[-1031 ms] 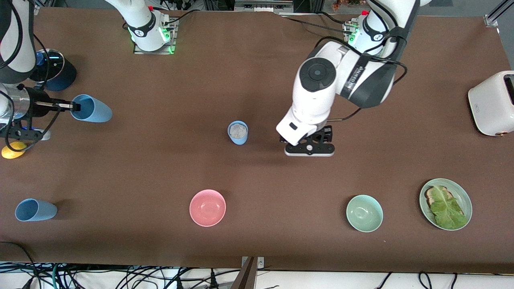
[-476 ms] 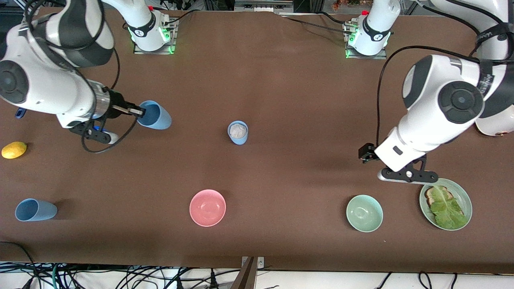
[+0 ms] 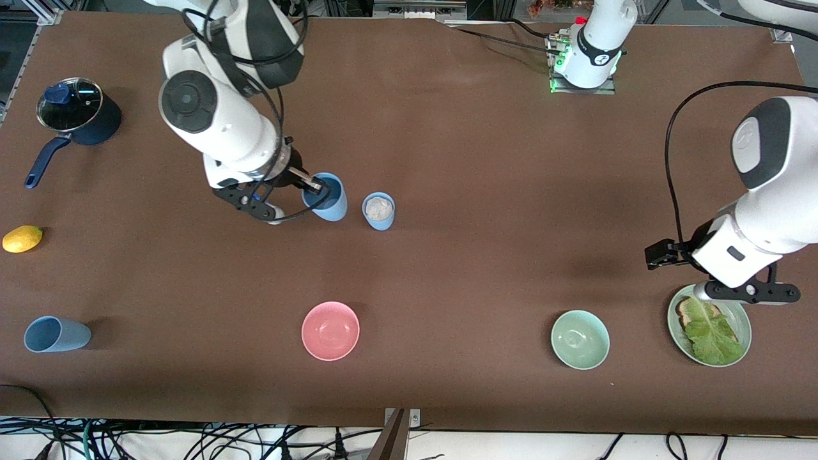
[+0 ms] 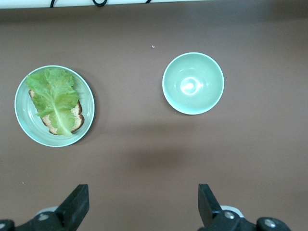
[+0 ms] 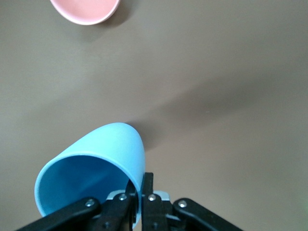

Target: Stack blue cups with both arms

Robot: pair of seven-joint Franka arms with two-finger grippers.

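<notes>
Black and narrow, our right tool (image 3: 316,186) pinches the rim of a blue cup (image 3: 327,197), one finger inside the mouth and one outside; in the right wrist view the same held cup (image 5: 91,173) hangs tilted over the bare brown desk (image 3: 447,160). We carry it in the air just beside a second blue cup (image 3: 379,211), which stands upright near the middle of the desk with something pale inside it. A third blue cup (image 3: 56,334) stands upright at the right arm's end of the desk, nearer the front camera. Our left tool (image 4: 143,208) has its fingers spread wide and holds nothing; it hangs at the left arm's end of the desk, over the edge of a plate (image 3: 741,319) with toast and a lettuce leaf. Beside that plate sits a pale green bowl (image 3: 579,339). A pink bowl (image 3: 330,330) rests nearer the front camera than the second cup. At the right arm's end we also see a dark blue saucepan (image 3: 80,118) and a lemon (image 3: 22,238).
</notes>
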